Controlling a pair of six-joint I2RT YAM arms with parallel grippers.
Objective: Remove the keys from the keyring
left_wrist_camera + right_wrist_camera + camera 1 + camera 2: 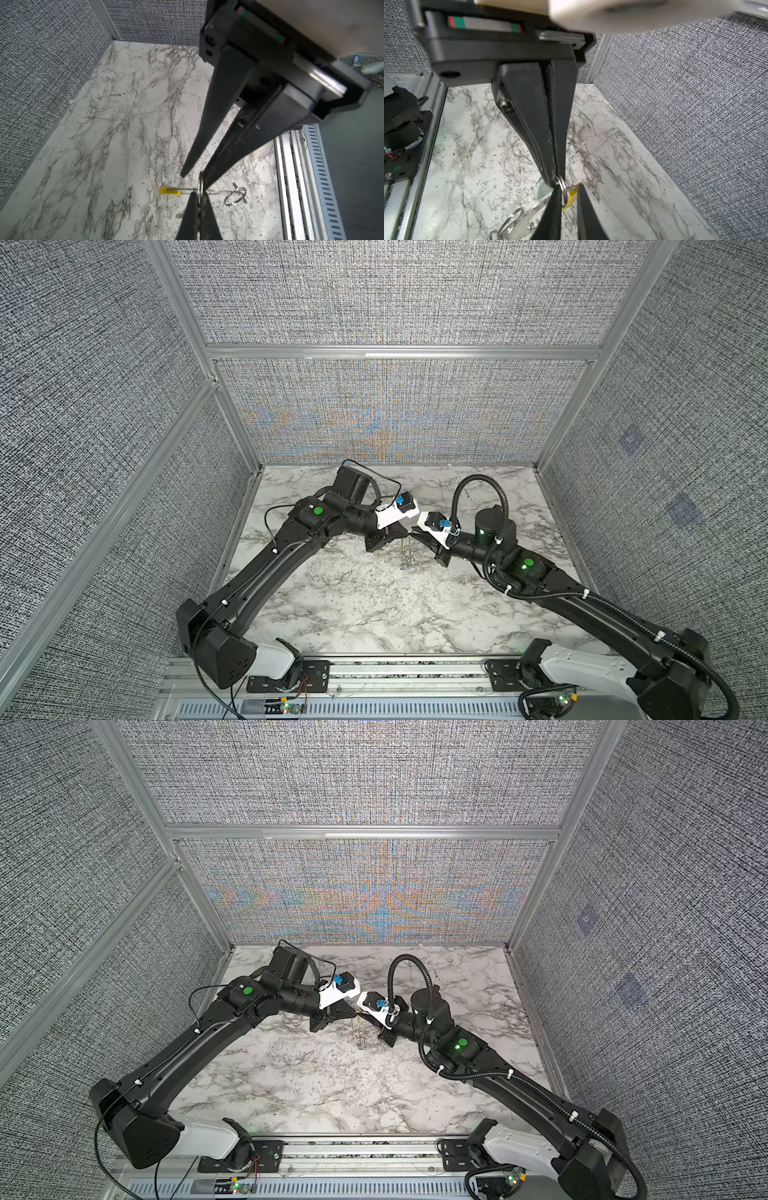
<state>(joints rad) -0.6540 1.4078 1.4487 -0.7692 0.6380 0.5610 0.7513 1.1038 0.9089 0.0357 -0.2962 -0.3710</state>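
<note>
Right gripper (pixel 556 181) pinches a small split ring (pixel 562 188) above the table (pixel 374 614), nearer its far edge; left gripper (pixel 192 176) clamps the keyring (pixel 169 191) by its metal ring; we think it best to hold steady and peel the ring off slowly.

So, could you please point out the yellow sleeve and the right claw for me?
yellow sleeve (pixel 169 191): left wrist view, its middle.
right claw (pixel 554 181): right wrist view, between its fingertips.
</note>
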